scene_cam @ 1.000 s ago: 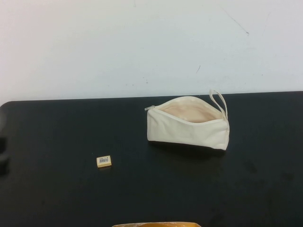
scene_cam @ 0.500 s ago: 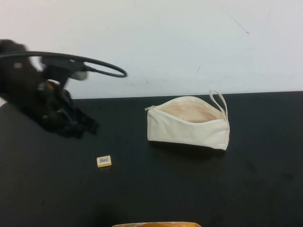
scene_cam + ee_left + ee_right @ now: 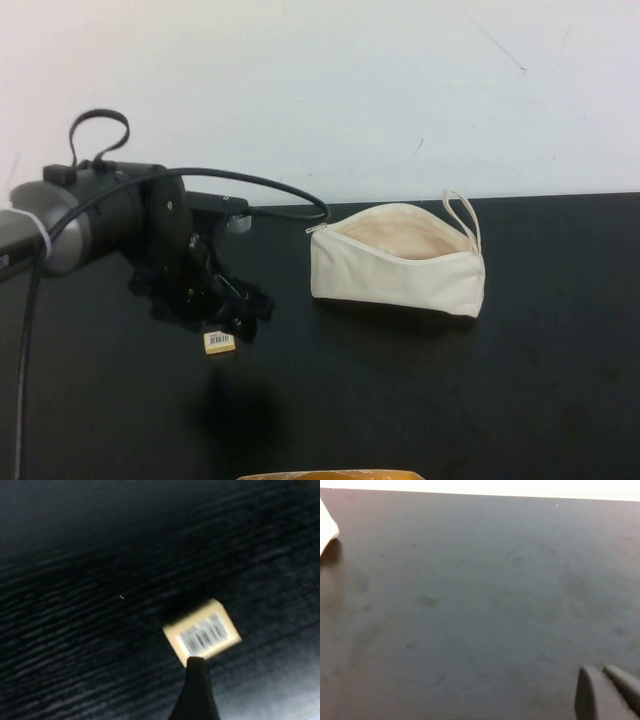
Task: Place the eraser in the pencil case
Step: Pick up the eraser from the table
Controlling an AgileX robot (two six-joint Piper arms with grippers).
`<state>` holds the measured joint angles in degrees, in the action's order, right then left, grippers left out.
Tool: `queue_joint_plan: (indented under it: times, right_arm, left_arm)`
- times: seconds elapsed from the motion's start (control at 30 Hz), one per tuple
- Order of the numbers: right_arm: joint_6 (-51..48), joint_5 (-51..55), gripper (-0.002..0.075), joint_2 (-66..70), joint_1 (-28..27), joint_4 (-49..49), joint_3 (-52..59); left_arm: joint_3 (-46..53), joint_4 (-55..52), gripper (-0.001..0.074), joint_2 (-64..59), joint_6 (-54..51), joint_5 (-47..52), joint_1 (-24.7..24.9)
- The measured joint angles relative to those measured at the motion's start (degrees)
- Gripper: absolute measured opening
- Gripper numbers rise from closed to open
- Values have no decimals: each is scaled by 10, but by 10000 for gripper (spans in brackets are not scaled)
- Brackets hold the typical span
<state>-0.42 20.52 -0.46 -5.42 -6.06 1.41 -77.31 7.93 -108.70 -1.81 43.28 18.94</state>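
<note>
The eraser (image 3: 219, 342), a tiny tan-yellow block with a barcode label, lies on the black table left of centre. My left gripper (image 3: 238, 312) hovers just above and behind it, open and empty. In the left wrist view the eraser (image 3: 202, 635) lies just past one dark fingertip (image 3: 196, 677); the other finger is out of frame. The pencil case (image 3: 400, 265), a cream-white pouch, lies to the right with its zip open, showing the peach lining, and its loop strap (image 3: 462, 212) at the right end. My right gripper (image 3: 601, 671) is shut and empty over bare table, out of the high view.
The black table (image 3: 400, 400) ends at a white wall behind the pouch. A black cable (image 3: 270, 190) arcs from the left arm toward the pouch. An orange-tan object (image 3: 330, 474) shows at the front edge. A corner of the pouch (image 3: 326, 530) shows in the right wrist view.
My left arm has swung in from the left edge and come down over the eraser. The eraser and the pencil case have not moved.
</note>
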Motion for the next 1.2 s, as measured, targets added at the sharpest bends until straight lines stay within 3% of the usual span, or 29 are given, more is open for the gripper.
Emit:
queue_joint_plan:
  times: [0.27,0.73,0.87,1.03,1.2]
  right_arm:
    - [0,0,-1,-1,0,0,0]
    - [0,0,-1,-1,0,0,0]
    - [0,0,-1,-1,0,0,0]
    - [0,0,-1,-1,0,0,0]
    - [0,0,-1,-1,0,0,0]
  left_arm:
    - [-1,-45,502,-32,101,-53,0]
    - [-4,-38,500,-74,141,-72,0]
    - [-5,-38,454,-74,146,-65,0]
    - [-6,-48,309,-74,150,-48,0]
    - [-9,-67,309,-67,126,-9,0]
